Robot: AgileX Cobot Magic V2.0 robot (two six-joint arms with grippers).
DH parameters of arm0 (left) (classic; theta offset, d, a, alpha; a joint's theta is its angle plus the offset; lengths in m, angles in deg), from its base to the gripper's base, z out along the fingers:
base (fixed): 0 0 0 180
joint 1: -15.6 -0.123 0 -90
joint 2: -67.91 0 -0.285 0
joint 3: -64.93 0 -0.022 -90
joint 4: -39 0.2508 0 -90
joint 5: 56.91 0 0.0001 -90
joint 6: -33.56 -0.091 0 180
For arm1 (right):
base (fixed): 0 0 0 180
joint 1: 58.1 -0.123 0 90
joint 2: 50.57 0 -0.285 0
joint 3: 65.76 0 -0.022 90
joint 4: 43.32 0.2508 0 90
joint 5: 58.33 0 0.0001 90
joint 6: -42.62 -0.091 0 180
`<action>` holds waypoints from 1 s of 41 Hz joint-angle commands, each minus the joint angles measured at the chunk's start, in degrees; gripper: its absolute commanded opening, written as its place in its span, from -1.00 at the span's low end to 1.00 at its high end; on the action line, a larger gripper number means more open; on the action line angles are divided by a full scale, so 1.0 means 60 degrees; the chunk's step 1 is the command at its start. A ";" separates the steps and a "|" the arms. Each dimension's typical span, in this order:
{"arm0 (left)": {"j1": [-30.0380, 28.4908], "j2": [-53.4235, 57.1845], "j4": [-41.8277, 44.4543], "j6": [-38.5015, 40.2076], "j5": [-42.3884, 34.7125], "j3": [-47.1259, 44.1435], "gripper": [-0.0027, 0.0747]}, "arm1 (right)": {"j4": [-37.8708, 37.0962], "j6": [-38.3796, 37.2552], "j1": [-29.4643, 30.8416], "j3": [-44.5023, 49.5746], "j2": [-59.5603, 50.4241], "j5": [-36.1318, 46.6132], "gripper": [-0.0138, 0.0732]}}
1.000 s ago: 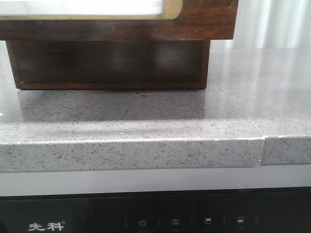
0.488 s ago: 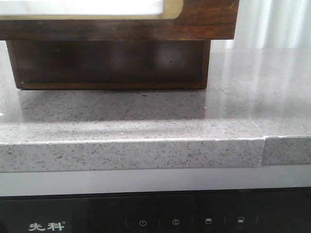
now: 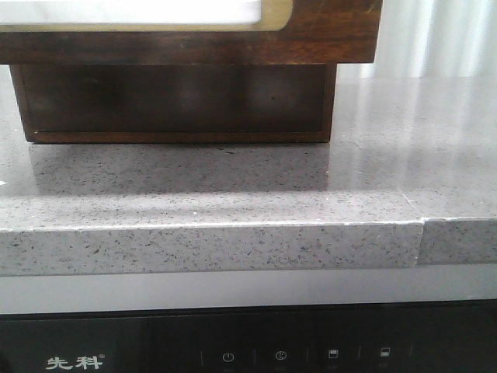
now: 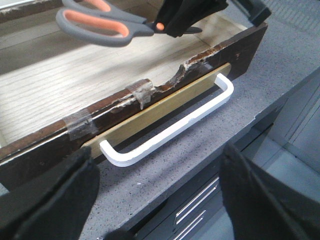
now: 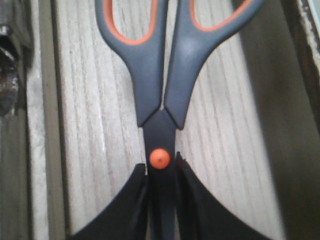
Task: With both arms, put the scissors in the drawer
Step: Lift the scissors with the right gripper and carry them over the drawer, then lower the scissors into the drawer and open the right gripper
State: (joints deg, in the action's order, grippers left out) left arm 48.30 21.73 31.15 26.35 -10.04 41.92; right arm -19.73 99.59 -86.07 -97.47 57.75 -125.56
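In the front view, the drawer (image 3: 186, 35) projected over a speckled grey countertop (image 3: 233, 186), its white panel and tan rim cut off at the upper edge, with the dark wooden cabinet (image 3: 175, 101) below and behind it. A black appliance panel (image 3: 248, 346) ran below the countertop edge. No arm showed here.

In the left wrist view, the drawer stood open, with a chipped, taped front edge and a white handle (image 4: 170, 127). The left gripper (image 4: 155, 185) was spread wide and empty on the handle side of the drawer. The scissors (image 4: 107, 25) hung above the drawer's pale floor, pinched by the right gripper (image 4: 187, 17).

In the right wrist view, the right gripper (image 5: 162, 200) was clamped on the scissors' (image 5: 165, 65) blades just past the orange pivot, above the drawer floor.
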 commanded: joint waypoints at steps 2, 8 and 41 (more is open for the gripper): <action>0.0062 -0.0005 -0.0077 0.0088 -0.0767 0.0296 0.34 | 0.0173 0.0159 -0.0032 -0.0338 -0.0173 0.0372 -0.58; 0.0062 -0.0005 -0.0077 0.0088 -0.0767 0.0296 0.34 | 0.0124 0.0159 -0.0032 -0.0338 -0.0064 0.0355 -0.32; 0.0062 -0.0005 -0.0077 0.0088 -0.0767 0.0296 0.34 | -0.0116 -0.3915 0.0278 -0.0442 -0.1230 0.0414 0.20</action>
State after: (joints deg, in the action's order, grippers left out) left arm 48.30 21.73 31.15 26.35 -10.04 41.92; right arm -20.74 82.49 -85.27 -97.97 56.03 -124.09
